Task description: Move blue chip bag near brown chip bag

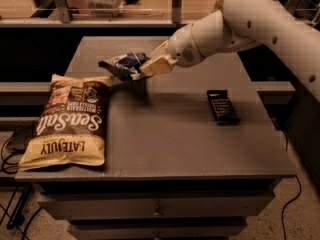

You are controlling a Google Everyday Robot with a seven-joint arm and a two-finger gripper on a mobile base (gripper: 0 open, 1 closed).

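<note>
My gripper [142,68] is opening around the small dark-blue chip bag [122,64] just above the grey table, close to the top right corner of the brown chip bag. The brown chip bag [70,121] is large and puffy, with cream ends and white "Sea Salt" and dark "LATE JULY" lettering, and lies flat at the table's left side. The white arm reaches in from the upper right.
A small black rectangular snack bar [222,106] lies on the right part of the grey table [165,144]. Drawers sit under the table's front edge. Cables hang at the lower left. A shelf and glass rail run behind the table.
</note>
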